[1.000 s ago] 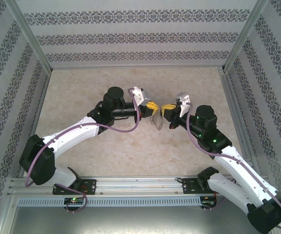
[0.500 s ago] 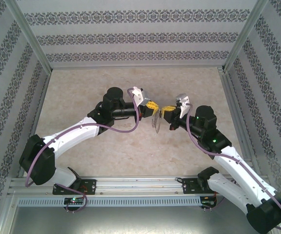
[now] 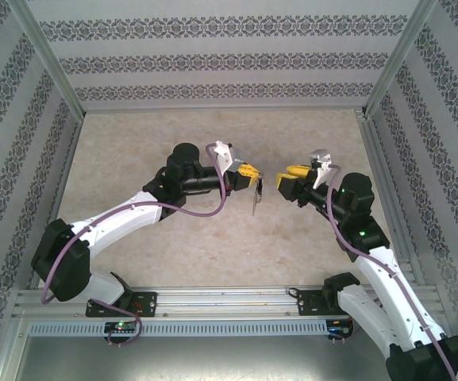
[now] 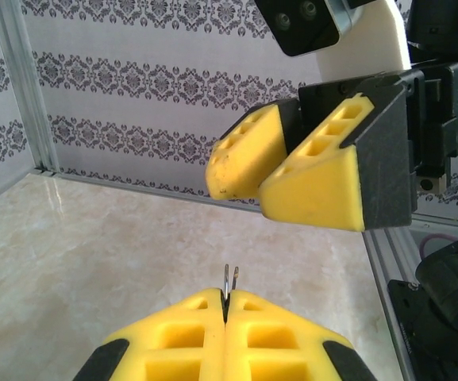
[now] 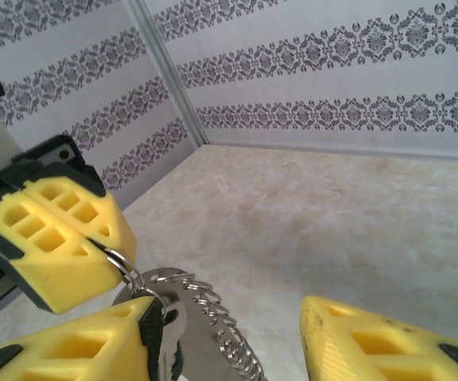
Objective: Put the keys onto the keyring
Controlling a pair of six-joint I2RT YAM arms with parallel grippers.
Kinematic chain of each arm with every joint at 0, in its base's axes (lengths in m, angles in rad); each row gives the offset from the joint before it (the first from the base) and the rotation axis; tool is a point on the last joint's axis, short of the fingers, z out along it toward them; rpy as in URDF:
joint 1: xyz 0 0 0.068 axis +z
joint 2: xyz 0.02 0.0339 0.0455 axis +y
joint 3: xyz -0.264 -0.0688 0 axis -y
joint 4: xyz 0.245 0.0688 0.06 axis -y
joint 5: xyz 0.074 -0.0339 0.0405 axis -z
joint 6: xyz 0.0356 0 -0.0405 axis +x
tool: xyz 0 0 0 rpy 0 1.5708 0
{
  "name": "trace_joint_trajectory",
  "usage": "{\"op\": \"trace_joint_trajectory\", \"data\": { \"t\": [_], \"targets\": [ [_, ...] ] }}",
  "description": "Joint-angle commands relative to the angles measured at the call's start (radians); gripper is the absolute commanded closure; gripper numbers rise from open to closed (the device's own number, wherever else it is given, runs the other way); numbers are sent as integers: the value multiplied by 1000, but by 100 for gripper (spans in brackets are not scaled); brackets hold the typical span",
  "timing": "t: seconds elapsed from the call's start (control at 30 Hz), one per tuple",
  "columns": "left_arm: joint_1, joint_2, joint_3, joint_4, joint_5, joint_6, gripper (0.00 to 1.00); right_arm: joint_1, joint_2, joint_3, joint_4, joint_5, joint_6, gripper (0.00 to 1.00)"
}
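My left gripper [image 3: 252, 171] is shut on a small split ring of the keyring [image 3: 255, 198], which hangs from its fingertips above the table. In the left wrist view two thin wire ends of the keyring [image 4: 228, 279] stick out between the shut yellow fingers [image 4: 173, 333]. In the right wrist view the beaded loop of the keyring [image 5: 213, 305] dangles from the left gripper [image 5: 105, 248], and the key [image 5: 171, 329], black head and silver blade, hangs on it beside my right gripper's left finger [image 5: 78, 349]. The right gripper [image 3: 282, 181] is open, a short way right of the ring.
The marble-patterned table top [image 3: 213, 246] lies below both grippers. Patterned walls [image 3: 229, 63] with aluminium posts [image 3: 50, 67] enclose the back and sides. A metal rail [image 3: 229, 300] carrying the arm bases runs along the near edge.
My right gripper has opened and drawn back to the right, away from the left gripper. The keyring now hangs from the left gripper alone.
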Motion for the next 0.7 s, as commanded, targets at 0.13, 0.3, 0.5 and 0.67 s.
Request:
{"op": "trace_joint_trajectory", "data": {
  "t": [0.13, 0.3, 0.5, 0.67],
  "targets": [
    [40, 33, -35, 280, 37, -204, 100, -5, 26, -16, 144, 9, 111, 46],
    [104, 82, -59, 502, 78, -411, 100, -5, 70, -12, 246, 26, 181, 44],
    [154, 130, -66, 689, 79, -596, 100, -4, 164, 12, 389, 23, 275, 44],
    [168, 160, -59, 782, 70, -690, 100, 17, 267, 50, 495, 6, 329, 44]
  ]
}}
